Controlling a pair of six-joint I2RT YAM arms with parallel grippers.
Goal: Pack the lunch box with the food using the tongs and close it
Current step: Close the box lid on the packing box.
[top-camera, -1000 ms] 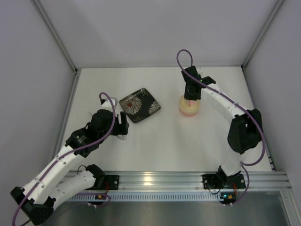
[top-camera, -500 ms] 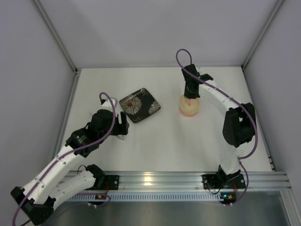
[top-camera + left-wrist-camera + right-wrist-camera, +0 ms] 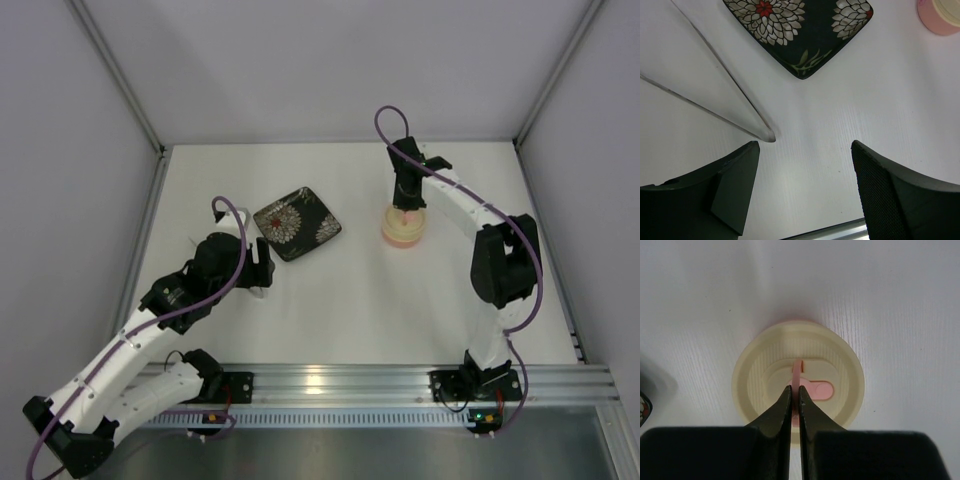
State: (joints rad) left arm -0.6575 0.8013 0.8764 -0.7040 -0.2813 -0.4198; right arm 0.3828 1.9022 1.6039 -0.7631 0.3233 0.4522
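Note:
The lunch box [image 3: 402, 230] stands on the table at the right with its cream lid [image 3: 756, 371] resting on it. My right gripper [image 3: 794, 388] hangs straight above it, shut on the lid's thin pink handle [image 3: 798, 369]. The silvery tongs [image 3: 721, 67] lie flat on the table in a narrow V, their joined end just ahead of my left gripper's left finger. That left gripper [image 3: 805, 145] is open above bare table with nothing between its fingers. No food shows in any view.
The dark square floral plate [image 3: 297, 222] lies between the two arms, and nothing lies on the part of it the left wrist view shows [image 3: 805, 30]. Grey walls enclose the white table on three sides, with the aluminium rail [image 3: 330, 382] at the near edge.
The right arm's elbow has swung inward and its wrist has straightened over the lunch box. The left arm and tongs have not moved.

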